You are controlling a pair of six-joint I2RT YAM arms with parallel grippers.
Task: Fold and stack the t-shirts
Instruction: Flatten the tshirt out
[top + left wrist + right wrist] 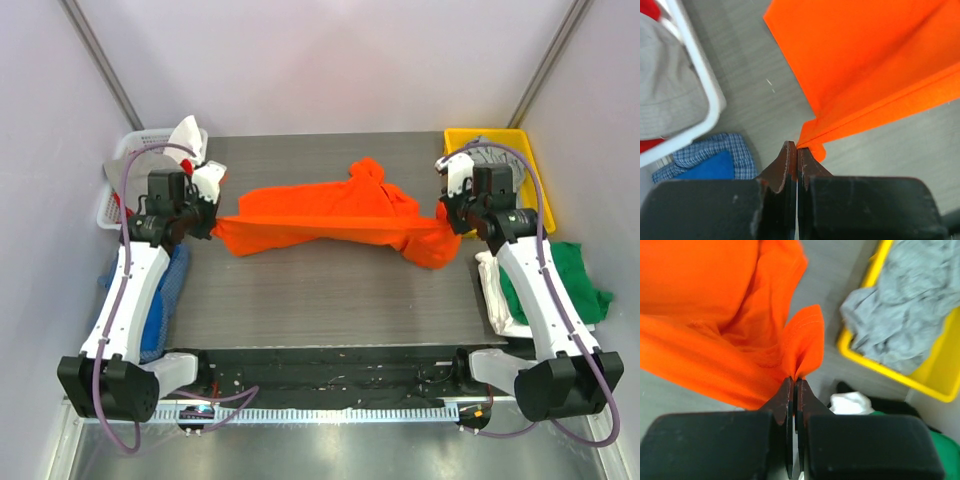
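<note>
Top view: the orange shirt [340, 215] is strung across the middle of the table [320, 290]. The left gripper [213, 224] is clamped on its 9 o'clock end and the right gripper [447, 218] on its 3 o'clock end. The shirt's twisted, with a lump at 12 o'clock, so I reckon it could go down crumpled and fold crooked. There's a white basket [140, 137] at 10 o'clock with pale cloth and something red in it, and a yellow bin [500, 135] at 2 o'clock. A green shirt [570, 275] lies on a white shirt [497, 295] at 4 o'clock

Left wrist: the jaws are together on just a thin corner of hem, so one hard tug and it probably slips out. The basket is at 9 o'clock, with grey cloth [665, 95] inside

Right wrist: the jaws are pinched on a small hem fold, same slip risk. The bin at 2 o'clock holds a rumpled grey shirt [900, 320]
</note>
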